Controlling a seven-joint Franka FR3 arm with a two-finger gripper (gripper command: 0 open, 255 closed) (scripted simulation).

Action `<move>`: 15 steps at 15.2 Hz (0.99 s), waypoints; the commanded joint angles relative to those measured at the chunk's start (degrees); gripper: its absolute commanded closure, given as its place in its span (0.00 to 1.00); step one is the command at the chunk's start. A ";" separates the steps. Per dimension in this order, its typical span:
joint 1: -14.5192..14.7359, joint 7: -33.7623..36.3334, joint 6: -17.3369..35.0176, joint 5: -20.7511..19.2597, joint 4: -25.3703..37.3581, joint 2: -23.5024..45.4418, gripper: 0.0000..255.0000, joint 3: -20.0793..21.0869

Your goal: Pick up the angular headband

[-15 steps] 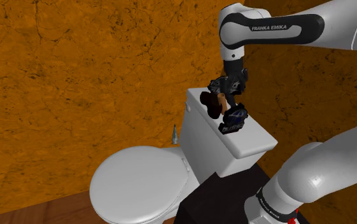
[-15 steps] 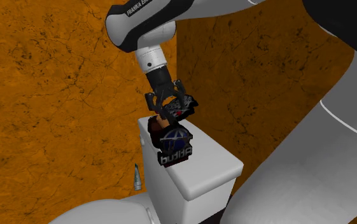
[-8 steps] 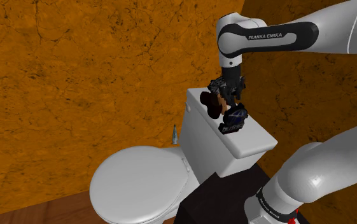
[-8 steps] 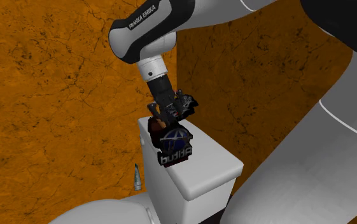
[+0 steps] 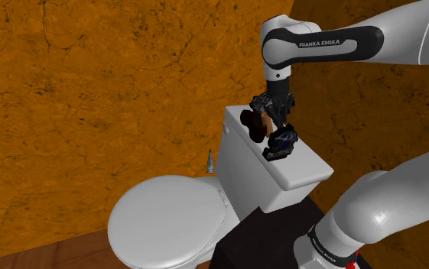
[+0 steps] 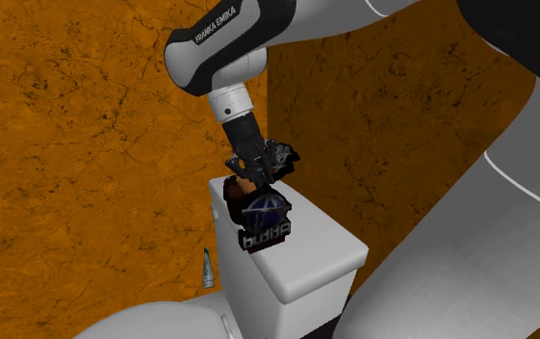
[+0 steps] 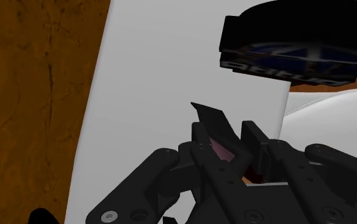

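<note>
a white toilet tank (image 5: 243, 172) is sitting right under the pincer (image 5: 271, 116), its flat lid (image 5: 306, 170) carrying a black block with a blue-and-white emblem (image 5: 281, 144) just beside the pincer. well below the pincer, a closed toilet seat (image 5: 163, 218) is lying, a small grey cone (image 5: 210, 160) standing near the tank. a mottled orange wall (image 5: 90, 84) is rising behind the pincer.

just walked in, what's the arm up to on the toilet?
The white Franka arm is going for the dark headband with a blue-and-white emblem, which lies on the toilet tank lid. Its end effector is down at one end of it, and in the wrist view the fingers clasp a brownish part between them. The headband rests on the lid, not yet lifted.
</note>
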 commanded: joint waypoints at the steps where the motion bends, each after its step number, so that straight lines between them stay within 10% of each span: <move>1: -0.01 0.03 0.12 0.00 -0.01 0.32 1.00 -0.02; 15: -0.02 -1.90 -10.42 -0.08 10.81 0.43 1.00 0.40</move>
